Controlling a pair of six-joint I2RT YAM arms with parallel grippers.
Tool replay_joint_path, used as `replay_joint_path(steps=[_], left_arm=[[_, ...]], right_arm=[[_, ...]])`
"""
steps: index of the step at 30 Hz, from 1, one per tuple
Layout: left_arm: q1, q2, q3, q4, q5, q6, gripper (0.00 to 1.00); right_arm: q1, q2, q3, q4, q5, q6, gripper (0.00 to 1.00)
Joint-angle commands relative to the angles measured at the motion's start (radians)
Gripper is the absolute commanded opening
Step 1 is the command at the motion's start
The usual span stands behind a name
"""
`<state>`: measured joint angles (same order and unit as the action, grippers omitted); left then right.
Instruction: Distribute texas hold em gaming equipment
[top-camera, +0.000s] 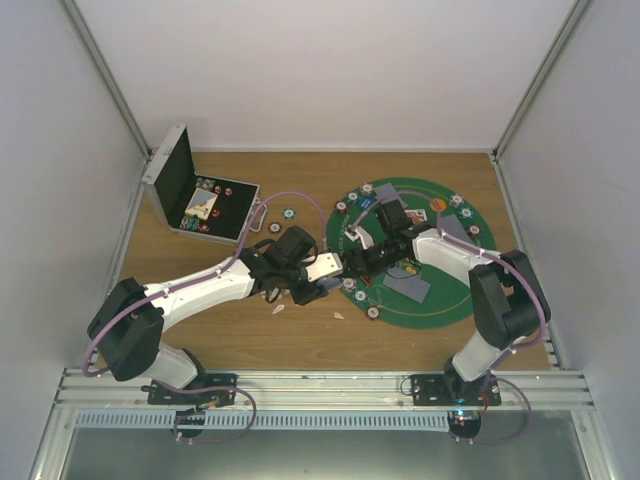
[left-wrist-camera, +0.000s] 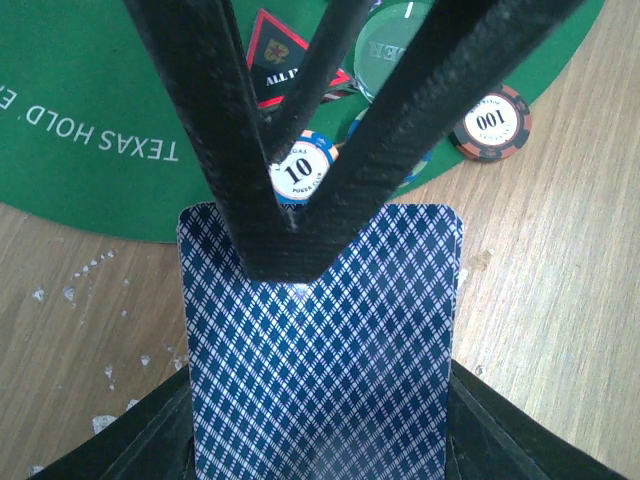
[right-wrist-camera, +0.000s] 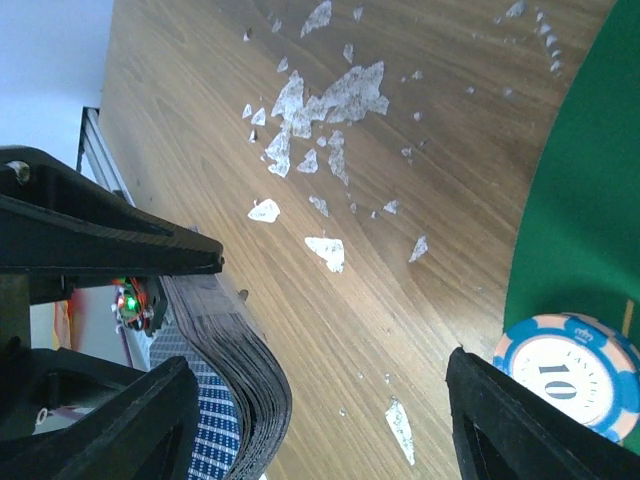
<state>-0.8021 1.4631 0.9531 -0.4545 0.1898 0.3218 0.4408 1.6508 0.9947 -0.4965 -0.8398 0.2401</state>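
Note:
My left gripper (top-camera: 322, 270) (left-wrist-camera: 320, 440) is shut on a deck of blue-backed playing cards (left-wrist-camera: 320, 340) (top-camera: 326, 266), held over the wood at the left edge of the green round mat (top-camera: 430, 302). My right gripper (top-camera: 350, 262) (right-wrist-camera: 320, 400) is open. One of its fingers (left-wrist-camera: 290, 230) rests on the deck's top card. The deck (right-wrist-camera: 250, 390) bends beside that finger. A blue 10 chip (left-wrist-camera: 300, 170) (right-wrist-camera: 570, 370), a 100 chip (left-wrist-camera: 490, 122), a red-black triangular token (left-wrist-camera: 272, 55) and a clear round button (left-wrist-camera: 400, 45) lie on the mat just past the deck.
Several chips (top-camera: 368, 189) ring the mat, and grey card piles (top-camera: 410, 288) lie on it. An open metal case (top-camera: 190, 190) stands at the back left, with two chips (top-camera: 288, 212) near it. White scraps (right-wrist-camera: 320, 100) (top-camera: 278, 310) litter the wood.

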Motion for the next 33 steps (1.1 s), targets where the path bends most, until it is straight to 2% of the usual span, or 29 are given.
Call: replay_joint_path(steps=[1,18,27,33], left_arm=[[0.003,-0.017,-0.001,0.048,0.012,-0.006,0.56],[0.003,-0.021,-0.003,0.049,0.01,-0.007,0.56],[0.003,-0.025,-0.005,0.051,0.012,-0.007,0.56],[0.003,-0.024,-0.004,0.05,0.012,-0.007,0.56]], right_arm=[[0.026,0.02,-0.011,-0.025,0.001,-0.027,0.67],[0.024,-0.015,-0.014,-0.087,0.128,-0.055,0.6],[-0.003,-0.04,-0.015,-0.105,0.112,-0.065,0.57],[-0.006,-0.051,-0.017,-0.101,0.038,-0.073,0.49]])
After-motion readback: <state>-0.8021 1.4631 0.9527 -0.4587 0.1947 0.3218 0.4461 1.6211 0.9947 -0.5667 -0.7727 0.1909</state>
